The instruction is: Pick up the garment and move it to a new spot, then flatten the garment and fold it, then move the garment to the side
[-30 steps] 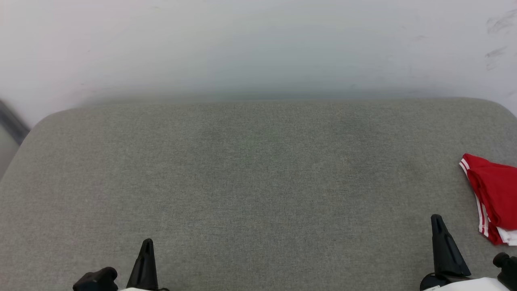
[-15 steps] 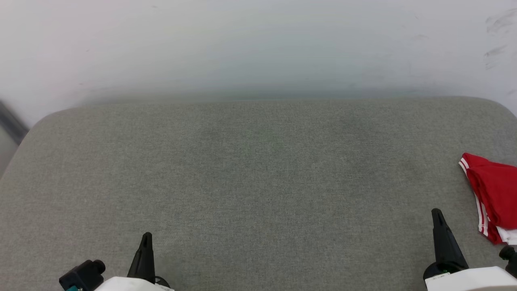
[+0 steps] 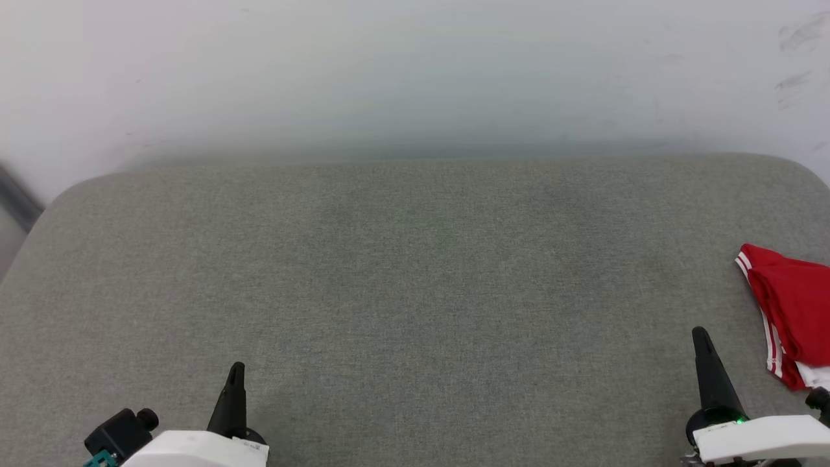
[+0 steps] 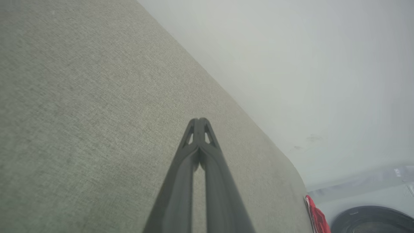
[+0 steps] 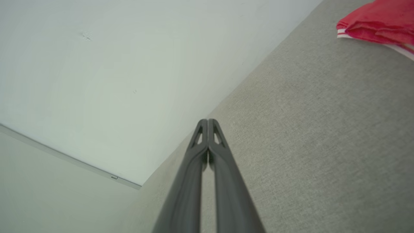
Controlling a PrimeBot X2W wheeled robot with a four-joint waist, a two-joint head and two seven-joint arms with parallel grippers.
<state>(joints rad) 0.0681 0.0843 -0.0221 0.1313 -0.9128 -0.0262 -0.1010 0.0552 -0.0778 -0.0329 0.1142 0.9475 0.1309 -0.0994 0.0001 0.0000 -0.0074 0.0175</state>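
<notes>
Both the left gripper point(image 3: 237, 370) and right gripper point(image 3: 699, 335) have their fingers pressed together, holding nothing, at the near edge of the grey cushion point(image 3: 415, 292), and the red garment point(image 3: 788, 311) sits at its right edge, maybe folded but it's cut off.

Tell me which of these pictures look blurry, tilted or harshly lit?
Head view: soft even light, no glare; the pale wall looks hazy, the grey fabric surface sharp. Left wrist view: scene tilted, the left arm's dark fingers blurred. Right wrist view: same tilt, the red fabric T-shirt soft.
</notes>
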